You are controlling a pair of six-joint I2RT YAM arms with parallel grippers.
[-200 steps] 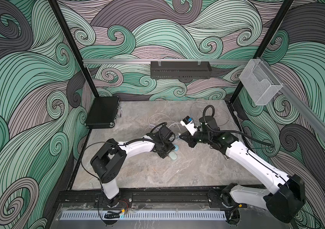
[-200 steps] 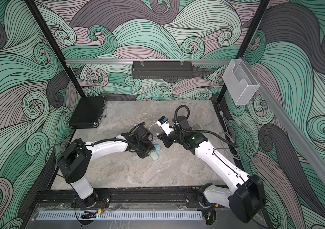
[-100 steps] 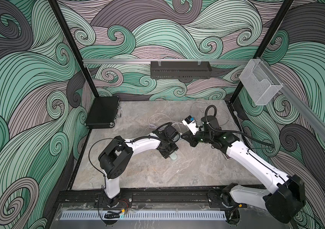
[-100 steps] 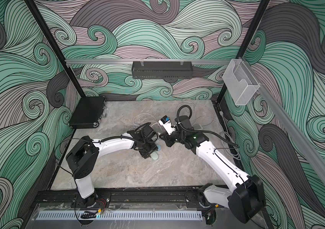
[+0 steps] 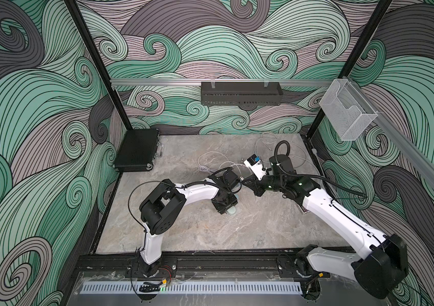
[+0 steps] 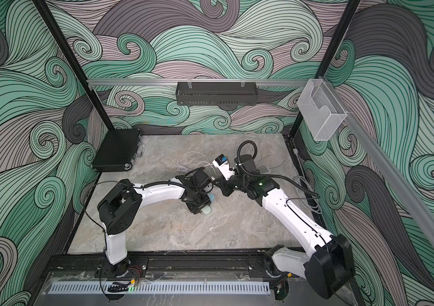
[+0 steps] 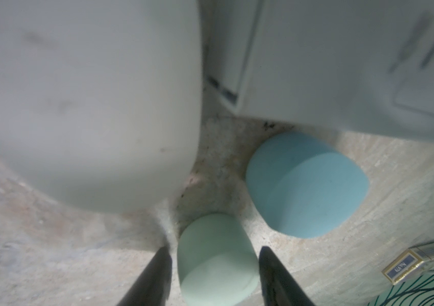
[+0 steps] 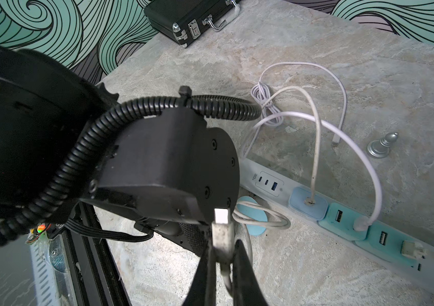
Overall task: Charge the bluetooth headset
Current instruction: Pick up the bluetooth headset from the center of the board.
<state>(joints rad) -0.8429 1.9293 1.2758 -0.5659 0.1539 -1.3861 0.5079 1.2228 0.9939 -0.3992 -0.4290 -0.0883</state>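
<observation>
A mint-green rounded case (image 7: 215, 259), which I take for the bluetooth headset, lies on the stone table. My left gripper (image 7: 214, 250) is open, its jaws straddling the case with a thin gap on each side. A light-blue rounded piece (image 7: 306, 185) lies just beyond. In both top views the left gripper (image 5: 227, 208) (image 6: 200, 206) points down at the table's middle. My right gripper (image 8: 225, 245) is shut on a white cable plug (image 8: 221, 216), held above the table beside the left wrist. It also shows in a top view as the right gripper (image 5: 247, 181).
A white power strip (image 8: 247, 169) with blue and teal adapters lies by the right arm, with white cables (image 8: 316, 119) looped over it. A silver chess pawn (image 8: 381, 147), a small blue-labelled box (image 7: 406, 267) and a black case (image 5: 137, 149) are also on the table.
The left arm's elbow has swung right and forward while its gripper stayed over the mint case, with the jaws a little narrower. The right gripper has drifted slightly right with the plug.
</observation>
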